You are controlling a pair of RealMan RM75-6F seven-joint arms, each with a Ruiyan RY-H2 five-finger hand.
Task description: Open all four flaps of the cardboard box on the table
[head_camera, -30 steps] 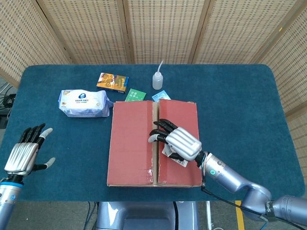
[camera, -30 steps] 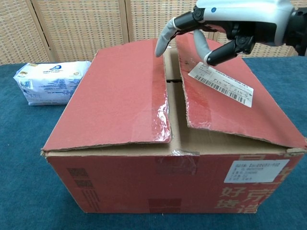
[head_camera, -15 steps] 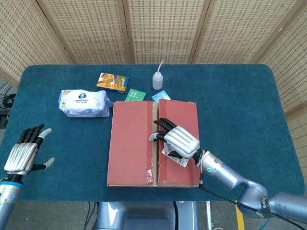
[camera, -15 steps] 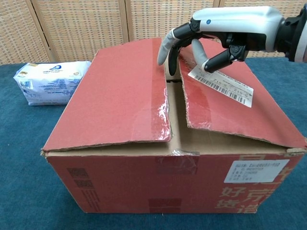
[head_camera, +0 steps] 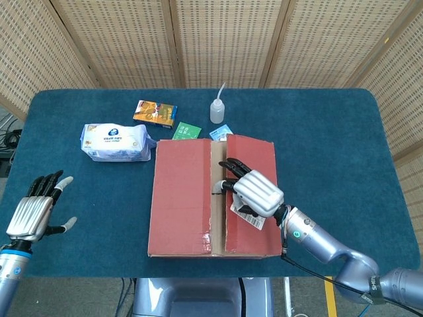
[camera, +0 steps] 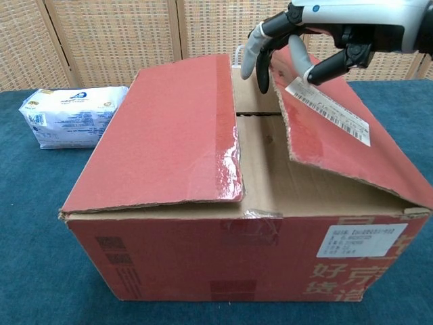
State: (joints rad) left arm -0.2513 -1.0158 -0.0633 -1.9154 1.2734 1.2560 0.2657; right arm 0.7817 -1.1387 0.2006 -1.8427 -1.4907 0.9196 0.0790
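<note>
The work surface was a table (head_camera: 330, 145) covered in dark blue cloth with a short nap, backed by woven cane screens.

Nearest the robot stood the cardboard box (camera: 230, 264), red-faced with brown board beneath, set at the near middle of the table. Its left flap (camera: 169, 135) lay down, slightly bowed, with glossy tape along its inner edge. The right flap (camera: 338, 135) was raised at its inner edge, so the seam gaped and a plain inner flap (camera: 270, 169) showed below; a white barcode label (camera: 328, 108) was stuck on its top.

The right hand (head_camera: 254, 191) held that flap at the seam, fingers (camera: 254, 47) curled over the ragged inner edge and thumb pressed on the label side. The left hand (head_camera: 32, 211) hovered well apart at the near left corner, fingers spread, holding nothing.

Risk assessment: the grip appeared shallow and near one end of the flap, so the board could slip free and drop back. A pull across rather than up might drag the box, since nothing braced it. The torn edge could also tear further.

Left of the box, by its far left corner, lay a soft plastic pack of wipes (head_camera: 115, 142), and beyond the box a small orange packet (head_camera: 155, 112), green (head_camera: 188, 130) and blue sachets (head_camera: 221, 133) just beside the far box edge, and a squeeze bottle (head_camera: 217, 109) with a thin nozzle.
</note>
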